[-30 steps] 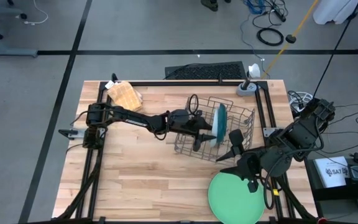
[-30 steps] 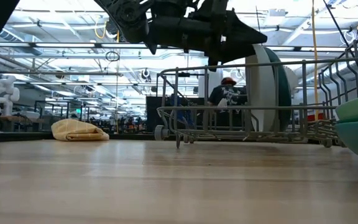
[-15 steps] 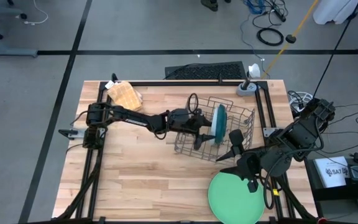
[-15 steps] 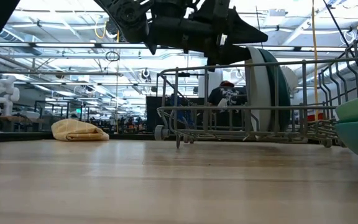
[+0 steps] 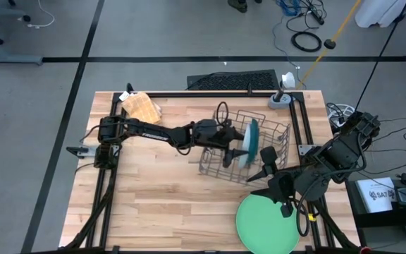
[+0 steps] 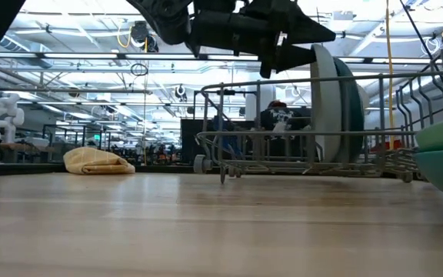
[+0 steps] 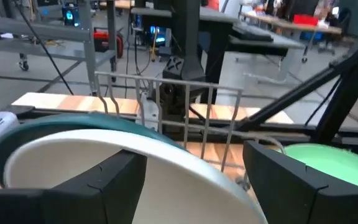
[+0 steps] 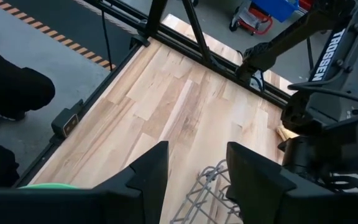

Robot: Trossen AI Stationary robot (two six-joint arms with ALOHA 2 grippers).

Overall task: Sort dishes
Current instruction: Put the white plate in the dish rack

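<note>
The right gripper has its two dark fingers spread apart over bare wooden table. Between them shows a corner of wire rack — beyond it the other arm. A light green plate edge peeks in.

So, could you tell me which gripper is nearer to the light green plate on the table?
The right gripper: it hovers well above the light green plate, near its far edge. The left gripper is farther off, over the wire rack at the pale plate standing there.
</note>
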